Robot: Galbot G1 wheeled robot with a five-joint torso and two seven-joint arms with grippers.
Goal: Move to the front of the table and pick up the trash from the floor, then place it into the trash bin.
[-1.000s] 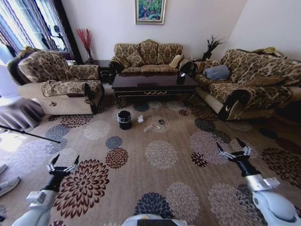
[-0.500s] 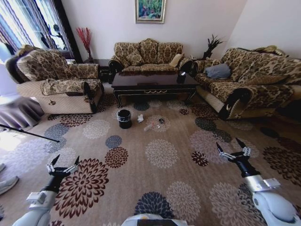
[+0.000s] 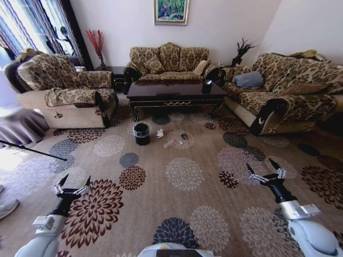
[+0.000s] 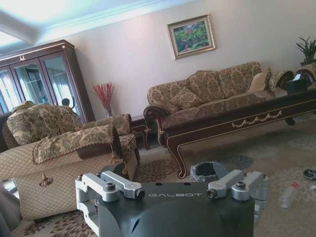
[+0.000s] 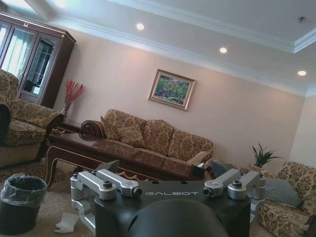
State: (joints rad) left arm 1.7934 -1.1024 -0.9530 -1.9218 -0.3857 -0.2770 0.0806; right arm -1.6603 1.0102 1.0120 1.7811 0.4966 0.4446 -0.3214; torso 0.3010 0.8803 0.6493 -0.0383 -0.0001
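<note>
From the head view, the floor sits slightly higher in the picture than a second ago, while the litter keeps its place beside the bin. The long low coffee table of dark glossy wood (image 3: 176, 95) stands well ahead, before the patterned brown sofa (image 3: 169, 60). Just in front of the table, the small round black trash bin (image 3: 141, 134) rests on the flower-patterned carpet (image 3: 185, 176). Beside the bin lies a crumpled white tissue (image 3: 159, 134); farther from the bin lie a clear plastic bottle (image 3: 170, 143) and a small black crumpled wrapper (image 3: 184, 136). The left gripper (image 3: 72, 184) and the right gripper (image 3: 265, 171) hover low, well short of the table, both with fingers spread wide and holding nothing.

The left wrist view shows the gold scroll ornament on the table's front rail and the bin's (image 4: 210, 171) shiny liner just past the table's curved leg, the bottle (image 4: 288, 194) farther on. A patterned armchair (image 4: 59, 153) stands beside the table's end.

The right wrist view shows the bin (image 5: 20, 201) close under the table, the tissue (image 5: 66, 222) just beside it.
</note>
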